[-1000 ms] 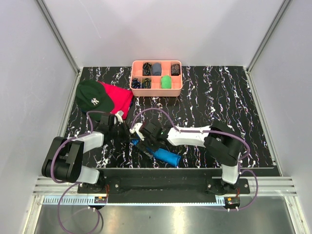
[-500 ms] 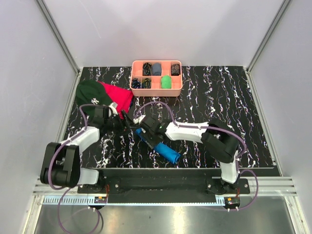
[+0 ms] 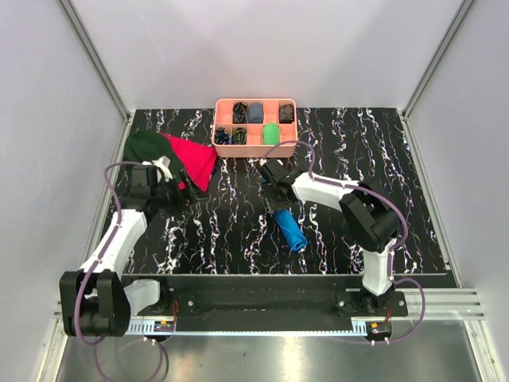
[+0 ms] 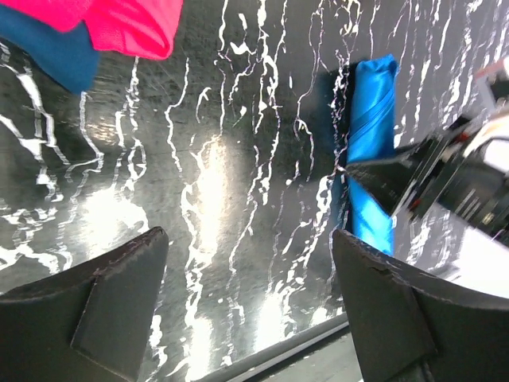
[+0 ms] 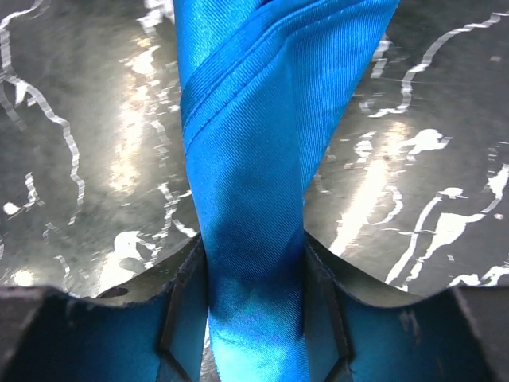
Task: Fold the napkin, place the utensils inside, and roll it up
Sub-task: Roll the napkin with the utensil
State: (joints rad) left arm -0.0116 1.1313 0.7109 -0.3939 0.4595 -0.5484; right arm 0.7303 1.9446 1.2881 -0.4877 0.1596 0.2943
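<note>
Right of centre on the black marbled tabletop [image 3: 358,143], I see the napkin [image 3: 291,231] lying as a tight blue roll, its long axis running from 11 to 5 o'clock in the overhead view. My right gripper [image 3: 277,203] sits at the roll's middle. In the wrist view its fingers [image 5: 183,318] are clamped on the napkin [image 5: 254,159], cloth filling the space between them. My left gripper [image 3: 176,191] is well apart from the roll, at its 9 o'clock, jaws spread wide with nothing between the fingers [image 4: 119,302]. It hangs just beside the red cloth [image 3: 193,155] and the dark green cap [image 3: 143,146]. At 12 o'clock from the roll stands the pink compartment tray [image 3: 254,150].
</note>
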